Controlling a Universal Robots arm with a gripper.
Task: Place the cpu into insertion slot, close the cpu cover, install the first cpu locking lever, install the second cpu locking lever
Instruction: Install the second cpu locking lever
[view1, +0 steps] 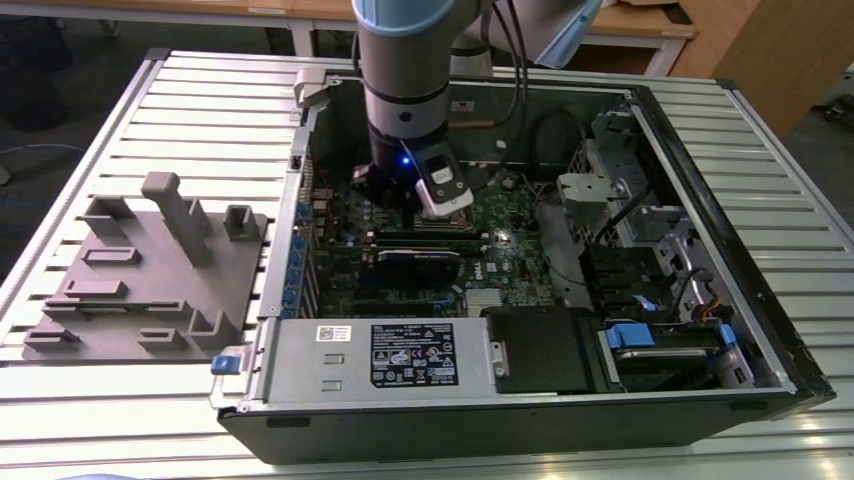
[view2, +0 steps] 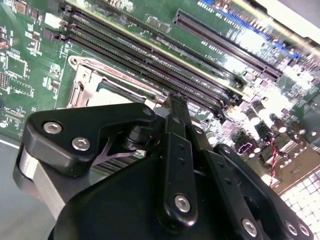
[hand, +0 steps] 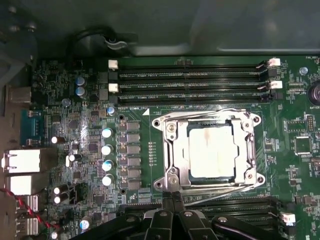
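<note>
Ribbed metal tabletop (view1: 120, 120) carries everything. At the exterior view's left sits a grey plastic fixture (view1: 147, 270) with upright posts and pockets. Next to it, toward the exterior view's right, lies an open computer case (view1: 694, 300), with the green motherboard (view1: 501, 235) on its floor, a labelled power supply (view1: 387, 355) along the near edge and drive bays with blue tabs toward the exterior view's right.

The arm (view1: 407, 70) reaches straight down into the case, and its gripper (view1: 424, 210) hangs low over the board. In the first wrist view the gripper (hand: 172, 197) has its fingertips pressed together, pinching nothing, their tips at the edge of the insertion slot (hand: 165, 150).

The cpu (hand: 210, 150) lies flat inside that slot, its pale metal top showing through the square window of the cpu cover (hand: 245, 150), which is folded down over it. Thin wire levers (hand: 220, 112) run along the frame's sides; whether they are latched I cannot tell. Long black memory slots (hand: 190, 82) run beside the socket. In the second wrist view the black finger linkage (view2: 177, 165) hides most of the socket, with only a corner of the silvery frame (view2: 87, 82) visible.
</note>
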